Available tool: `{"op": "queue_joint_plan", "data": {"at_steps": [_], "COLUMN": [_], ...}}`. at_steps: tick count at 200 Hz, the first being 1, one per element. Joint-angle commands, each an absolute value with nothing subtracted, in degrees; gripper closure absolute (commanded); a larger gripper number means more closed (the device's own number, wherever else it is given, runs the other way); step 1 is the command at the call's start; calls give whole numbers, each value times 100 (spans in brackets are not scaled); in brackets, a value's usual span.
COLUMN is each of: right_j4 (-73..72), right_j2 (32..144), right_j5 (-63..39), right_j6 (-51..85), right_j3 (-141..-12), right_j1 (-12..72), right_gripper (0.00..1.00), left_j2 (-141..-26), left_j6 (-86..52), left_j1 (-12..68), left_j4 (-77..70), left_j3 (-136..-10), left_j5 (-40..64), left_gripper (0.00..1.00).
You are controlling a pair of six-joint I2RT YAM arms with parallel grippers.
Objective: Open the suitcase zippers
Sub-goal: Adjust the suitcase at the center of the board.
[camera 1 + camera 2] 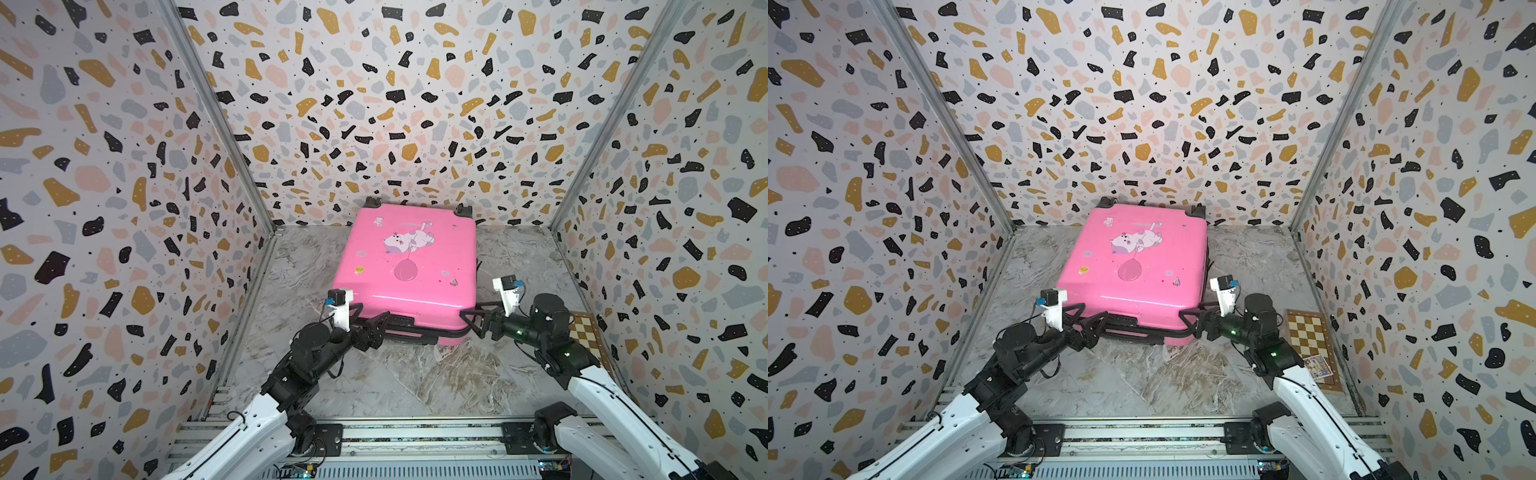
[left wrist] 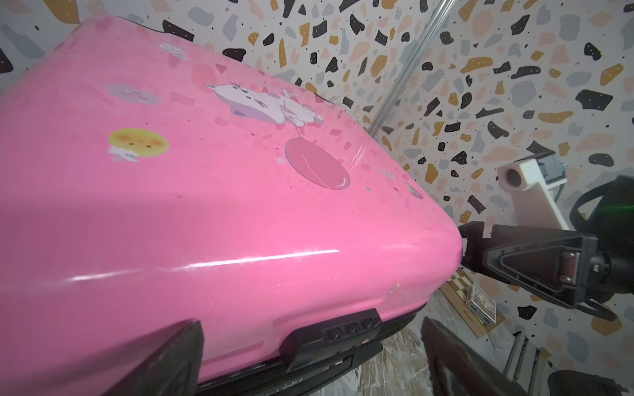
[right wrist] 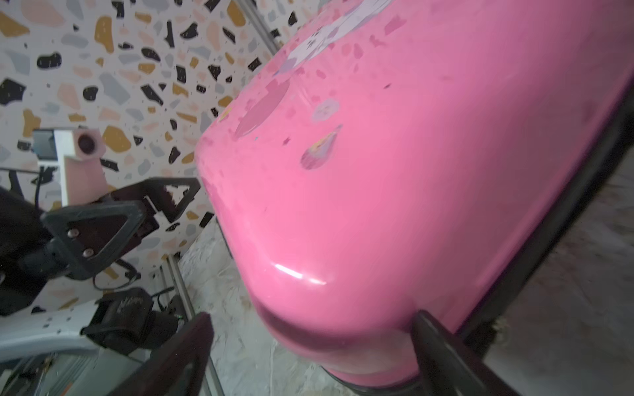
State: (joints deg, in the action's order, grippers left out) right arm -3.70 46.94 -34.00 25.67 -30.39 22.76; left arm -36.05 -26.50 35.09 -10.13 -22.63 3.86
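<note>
Marble-patterned grey stone, that's the desk (image 1: 415,374) we're playing on, and lying flat on it towards the back wall is the glossy pink hard-shell suitcase (image 1: 411,257) with its white cartoon cat and balloon, wheels at the far end, handle side facing the robot. The shell halves look shut tight all round, so I'd call this the opening step: nothing unzipped yet, both arms lining up at the near edge.

The left pincer (image 1: 374,316) sits at the near left part of that edge, jaws wide apart and holding nothing. The right pincer (image 1: 467,322) is hard up at the near right corner, jaws also spread and empty, straddling the rounded pink corner in its own wrist view. Whether it is actually touching the shell I can't tell.

Now the target: the black zipper band (image 3: 562,212) runs along the seam under the top shell, and on the near side there's a small black lock block (image 2: 346,325) set into the pink. The pulls may be parked there; I can't pick them out in these views.

Next move, as I read it: find a pull, come in low at seam height, pinch down on that small tab and drag it along the band round the corner, with the other arm bracing the case so it doesn't slide.
</note>
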Motion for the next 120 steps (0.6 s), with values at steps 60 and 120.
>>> {"op": "queue_joint_plan", "data": {"at_steps": [60, 120], "right_j4": [-1567, -1555], "right_j2": [6239, 6726], "right_j5": [-3234, -3093], "right_j6": [2482, 2270], "right_j3": [-3627, -3805], "right_j1": [3815, 4008], "right_gripper": [10, 10], "left_j2": [-3943, -4157], "left_j6": [-2209, -2123], "left_j1": [3586, 3586], "left_j4": [-1436, -1494], "left_j3": [-2312, -2276], "left_j5": [-335, -500], "left_gripper": [1, 1]}}
